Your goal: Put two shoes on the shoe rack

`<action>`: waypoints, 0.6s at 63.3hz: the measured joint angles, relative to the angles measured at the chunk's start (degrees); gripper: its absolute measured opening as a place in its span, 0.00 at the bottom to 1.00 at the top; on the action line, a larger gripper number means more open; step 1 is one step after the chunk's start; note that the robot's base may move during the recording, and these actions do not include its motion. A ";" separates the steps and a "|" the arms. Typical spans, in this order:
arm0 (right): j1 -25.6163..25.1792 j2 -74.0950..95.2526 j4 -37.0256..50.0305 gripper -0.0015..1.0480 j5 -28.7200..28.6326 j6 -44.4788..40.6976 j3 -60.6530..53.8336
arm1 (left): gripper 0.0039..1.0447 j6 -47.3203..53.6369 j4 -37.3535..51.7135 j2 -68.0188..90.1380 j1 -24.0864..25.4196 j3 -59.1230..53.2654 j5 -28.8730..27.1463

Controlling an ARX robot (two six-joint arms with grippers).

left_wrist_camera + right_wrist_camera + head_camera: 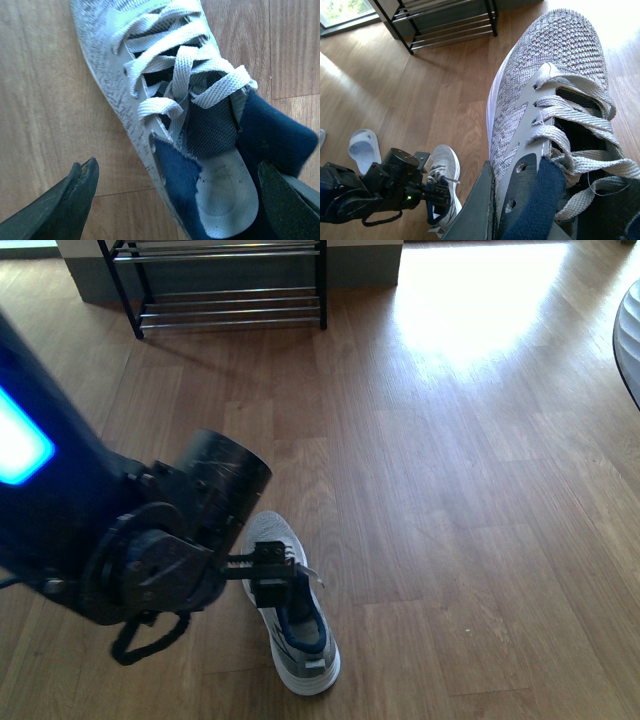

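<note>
A pale rubber slide (364,147) lies on the floor (450,540) near your left arm. Your left gripper (283,578) hangs over the floor sneaker (292,625) with its fingers (70,200) spread wide. One stands outside the shoe over bare planks and the other beyond the navy collar, so nothing is pinched yet. I judge that stance is set to close across the padded collar, the firmest edge on a soft knit upper. The shoe rests flat on its white sole, flat woven laces loosely crossed, toe toward the shoe rack (230,280). The rack stands well apart by the far wall, with black uprights and thin chrome bars. Your right gripper (512,220) carries the lifted sneaker (545,75) clear of the wood. One dark finger (481,210) presses flat on the grey side panel by the collar. Its partner is hidden, so I take it as clamped on that wall.
</note>
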 joint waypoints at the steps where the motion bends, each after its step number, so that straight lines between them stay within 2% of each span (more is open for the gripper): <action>1: 0.00 0.00 0.00 0.01 0.00 0.00 0.00 | 0.91 -0.02 -0.28 0.35 -0.04 0.44 0.04; 6: 0.00 0.00 -0.02 0.01 0.02 0.00 0.00 | 0.91 -0.04 -2.10 2.54 -0.20 3.19 0.02; 9: 0.00 0.00 -0.02 0.01 0.02 0.00 0.00 | 0.87 -0.09 -2.80 3.30 -0.20 4.22 -0.02; 17: 0.00 0.00 0.00 0.01 0.02 0.00 0.00 | 0.70 -0.33 -3.98 4.90 -0.26 6.40 -0.98; 21: 0.00 0.00 0.00 0.01 0.00 0.00 0.00 | 0.57 -0.68 -4.52 5.57 -0.26 6.95 -2.03; 27: 0.00 0.00 -0.02 0.01 0.00 0.00 0.00 | 0.44 -1.11 -4.59 5.75 -0.26 6.93 -3.19; 30: 0.00 0.00 0.00 0.01 0.02 0.00 0.00 | 0.34 -1.57 -4.52 5.75 -0.20 6.69 -3.78; 38: 0.00 0.00 -0.02 0.01 0.02 0.00 0.00 | 0.18 -1.75 -4.94 5.31 0.09 5.68 -5.73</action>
